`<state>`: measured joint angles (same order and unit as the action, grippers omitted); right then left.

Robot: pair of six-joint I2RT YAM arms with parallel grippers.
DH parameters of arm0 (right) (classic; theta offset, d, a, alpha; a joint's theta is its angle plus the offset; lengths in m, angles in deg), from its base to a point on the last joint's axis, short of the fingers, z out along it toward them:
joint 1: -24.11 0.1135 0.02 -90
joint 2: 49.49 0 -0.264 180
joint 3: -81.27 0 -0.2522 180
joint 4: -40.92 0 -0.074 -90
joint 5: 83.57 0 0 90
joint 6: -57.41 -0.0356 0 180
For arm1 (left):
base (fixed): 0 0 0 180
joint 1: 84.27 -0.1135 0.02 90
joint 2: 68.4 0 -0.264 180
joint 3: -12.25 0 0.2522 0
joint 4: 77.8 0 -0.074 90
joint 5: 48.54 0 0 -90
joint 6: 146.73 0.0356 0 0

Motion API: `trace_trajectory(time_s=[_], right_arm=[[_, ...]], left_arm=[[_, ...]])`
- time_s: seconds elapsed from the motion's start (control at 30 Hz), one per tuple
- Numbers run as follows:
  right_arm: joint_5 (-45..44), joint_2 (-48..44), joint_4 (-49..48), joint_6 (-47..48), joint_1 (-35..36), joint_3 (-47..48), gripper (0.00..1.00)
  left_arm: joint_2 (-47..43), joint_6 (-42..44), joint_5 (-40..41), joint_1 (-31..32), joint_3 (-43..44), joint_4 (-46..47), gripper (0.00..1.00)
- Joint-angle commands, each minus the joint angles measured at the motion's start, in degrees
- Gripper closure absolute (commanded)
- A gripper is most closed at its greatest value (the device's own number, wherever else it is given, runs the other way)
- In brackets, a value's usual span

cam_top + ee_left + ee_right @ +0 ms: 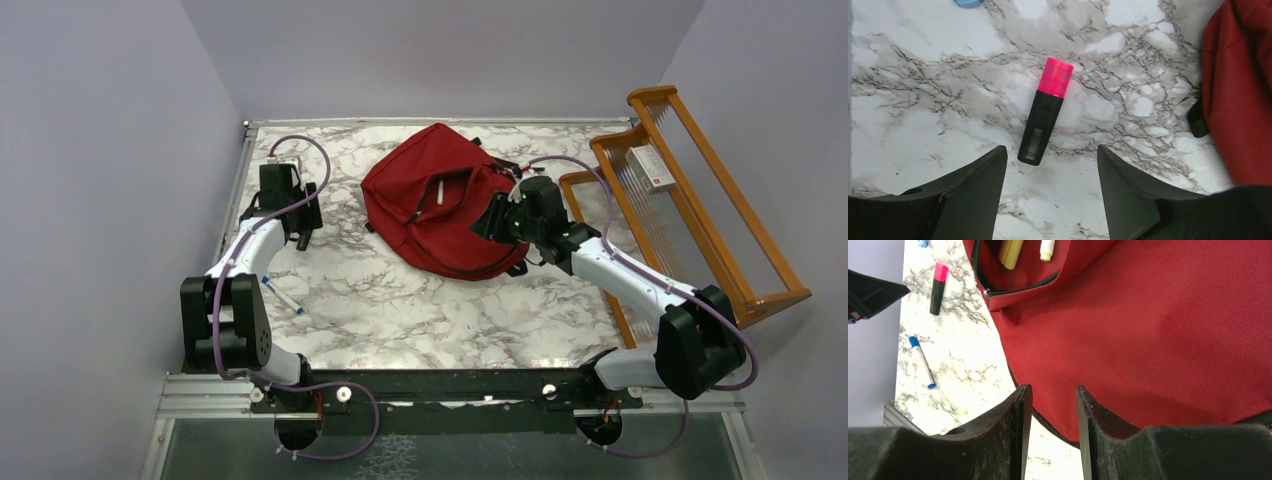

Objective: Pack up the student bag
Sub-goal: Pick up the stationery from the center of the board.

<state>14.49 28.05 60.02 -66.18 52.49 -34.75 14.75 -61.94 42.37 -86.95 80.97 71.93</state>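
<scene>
Student bag: the student bag point(440, 200) lies flat at the middle of the worktop's point(400, 310) far edge, its front pocket point(1018, 285) unzipped with a yellow highlighter point(1011, 252) and a white marker point(1047, 249) in it.
Next item: the pink highlighter point(1044, 117) lies loose near the far-left corner, just left of the bag.
Left hand: the left hand point(1052, 155) hovers over it, fingers spread wide and empty.
Key relation: the highlighter's barrel points away from the hand, cap farthest. Its black end sits between the fingers but closer to the left one, so they would close across its narrow width.
Nearer arm: the left arm, by far.
Right hand: the right hand point(1053, 388) is over the bag's right side, fingers narrowly parted with nothing between them.
Also loose: a blue pen point(922, 362) lies by the left edge.
</scene>
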Motion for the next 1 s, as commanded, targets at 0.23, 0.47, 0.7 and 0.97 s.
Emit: trace_trajectory(time_s=[0.23, 0.47, 0.7, 0.97], right_arm=[[2.1, -2.4, 1.8, 0.5, -0.5, -0.5, 0.58], [2.6, -3.5, 1.2, -0.7, -0.5, -1.9, 0.58], [2.6, -3.1, 1.8, -0.2, -0.5, -1.2, 0.58], [2.9, -3.7, 1.5, -1.4, -0.5, -2.2, 0.58]], left_arm=[[9.1, 3.3, 1.9, -0.8, 2.1, -2.5, 0.28], [15.1, 3.6, 2.6, -1.6, 6.4, -4.2, 0.32], [16.3, 3.3, 0.7, -2.0, 6.4, -4.8, 0.44], [15.7, 3.1, -3.0, -2.0, 4.8, -5.1, 0.62]])
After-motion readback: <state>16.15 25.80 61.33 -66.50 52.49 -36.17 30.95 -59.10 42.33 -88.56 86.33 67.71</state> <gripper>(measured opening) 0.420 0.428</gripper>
